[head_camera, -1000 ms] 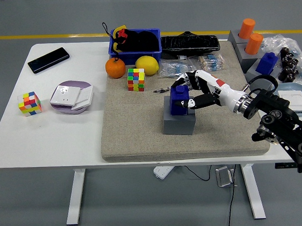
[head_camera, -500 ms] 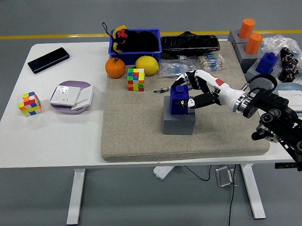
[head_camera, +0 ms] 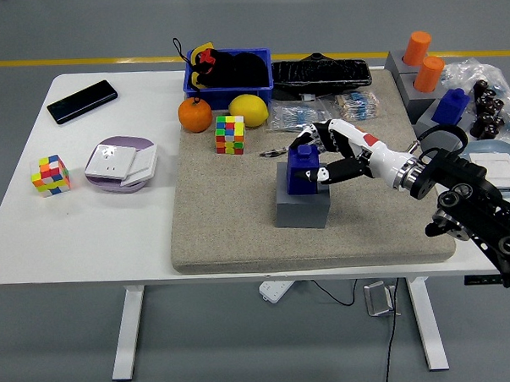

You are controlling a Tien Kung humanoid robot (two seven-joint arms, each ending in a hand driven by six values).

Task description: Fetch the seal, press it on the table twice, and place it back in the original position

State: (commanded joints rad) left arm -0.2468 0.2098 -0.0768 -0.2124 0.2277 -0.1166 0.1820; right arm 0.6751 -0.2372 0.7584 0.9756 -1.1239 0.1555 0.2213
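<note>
A blue seal (head_camera: 302, 168) stands upright on a grey block base (head_camera: 302, 207) in the middle of the beige mat (head_camera: 231, 226). My right hand (head_camera: 319, 154) reaches in from the right and its white and black fingers are curled around the seal's top and right side. The seal still sits in the base. My left arm is out of view.
Behind the seal lie a colour cube (head_camera: 230, 134), an orange (head_camera: 195, 115), a lemon (head_camera: 248, 110) and a blue bin (head_camera: 228, 75). At the right are orange seals (head_camera: 422, 61) on a grey stand and another blue seal (head_camera: 450, 106). A phone (head_camera: 82, 101), a second cube (head_camera: 50, 174) and a plate (head_camera: 120, 162) lie at the left.
</note>
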